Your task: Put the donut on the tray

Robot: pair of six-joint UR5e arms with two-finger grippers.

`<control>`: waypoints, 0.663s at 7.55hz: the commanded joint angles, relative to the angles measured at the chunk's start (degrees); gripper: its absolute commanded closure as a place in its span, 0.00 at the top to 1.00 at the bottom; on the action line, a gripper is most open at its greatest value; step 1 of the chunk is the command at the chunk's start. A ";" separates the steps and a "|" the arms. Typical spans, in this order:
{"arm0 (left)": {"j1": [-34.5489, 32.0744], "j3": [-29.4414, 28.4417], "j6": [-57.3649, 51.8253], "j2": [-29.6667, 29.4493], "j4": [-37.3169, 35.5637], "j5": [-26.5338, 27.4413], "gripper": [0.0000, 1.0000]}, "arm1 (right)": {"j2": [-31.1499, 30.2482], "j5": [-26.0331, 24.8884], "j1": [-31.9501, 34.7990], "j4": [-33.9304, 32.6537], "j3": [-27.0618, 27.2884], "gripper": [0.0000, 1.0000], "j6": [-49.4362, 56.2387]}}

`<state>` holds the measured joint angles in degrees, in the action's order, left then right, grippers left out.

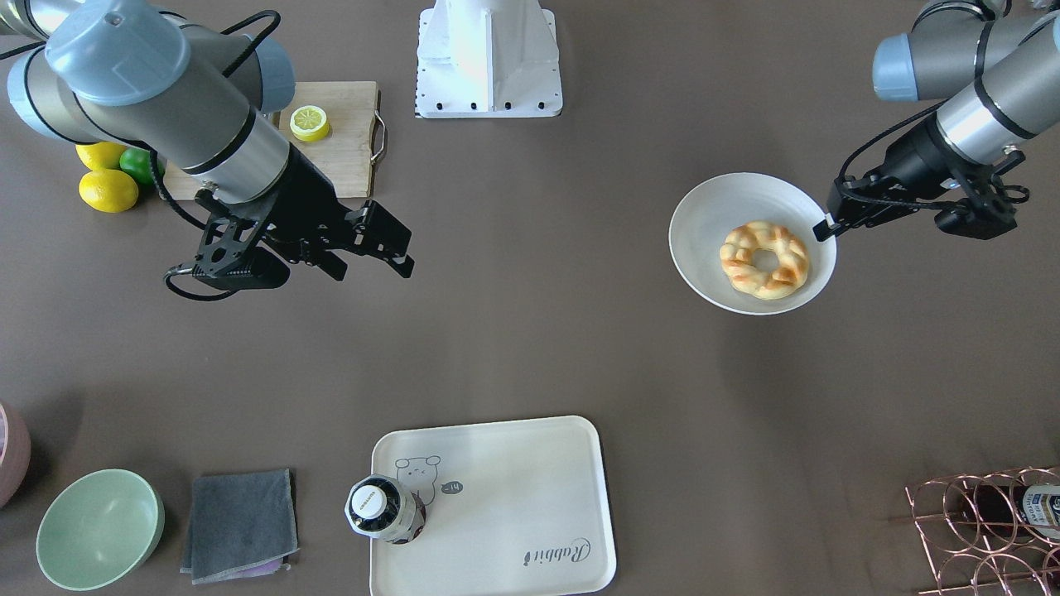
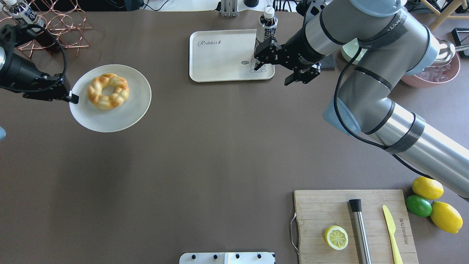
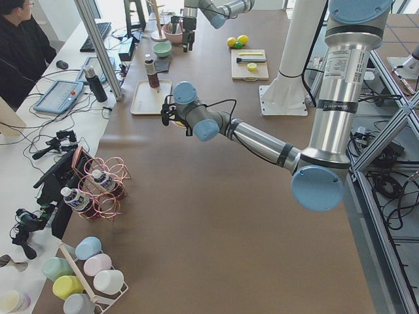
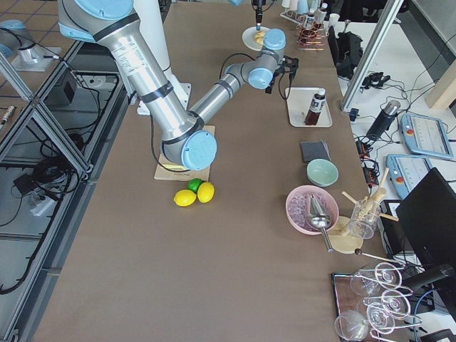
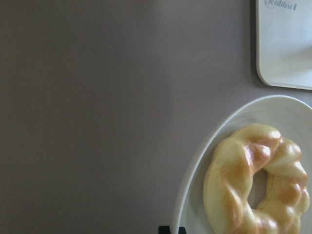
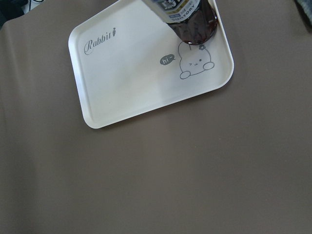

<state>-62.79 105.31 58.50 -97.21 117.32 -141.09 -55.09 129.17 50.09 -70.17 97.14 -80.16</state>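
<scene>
The donut [image 1: 764, 259] is a twisted golden ring lying on a round white plate [image 1: 712, 217]. My left gripper [image 1: 824, 228] is shut on the plate's rim and holds it slightly tilted over the table. The donut [image 5: 256, 180] and plate [image 5: 204, 161] also show in the left wrist view. The cream tray [image 1: 513, 497] lies apart at the table's operator side, with a dark bottle [image 1: 385, 509] standing on its bear corner. My right gripper [image 1: 373, 271] is open and empty, hovering near the tray's [image 2: 220, 58] bottle end. The tray [image 6: 141, 73] shows in the right wrist view.
A wooden cutting board [image 2: 322, 212] holds a lemon half [image 2: 336, 237], a steel rod [image 2: 360, 231] and a yellow knife [image 2: 391, 229]. Lemons and a lime [image 2: 418, 205] lie beside it. A green bowl [image 1: 99, 528], grey cloth [image 1: 240, 523] and copper wire rack [image 1: 985, 530] stand along the operator edge.
</scene>
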 commanded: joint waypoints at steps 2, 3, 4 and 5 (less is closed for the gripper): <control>-3.13 -0.63 -2.17 3.43 0.28 -2.97 0.00 | -10.09 9.93 11.66 -0.06 -2.55 1.00 21.20; -3.05 -0.72 -1.47 2.82 -0.07 -2.62 0.00 | -14.65 12.05 15.09 -0.06 -2.57 1.00 28.24; -3.04 -1.41 -1.37 2.38 -0.07 -2.53 0.00 | -19.13 13.20 17.30 -0.15 -2.22 1.00 34.57; -2.96 -3.25 -1.37 0.89 -0.07 -2.35 0.00 | -22.83 13.21 19.58 -0.23 -2.04 1.00 39.33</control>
<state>-65.80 104.18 56.93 -94.60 117.32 -143.71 -70.67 140.94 65.17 -70.27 94.88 -51.03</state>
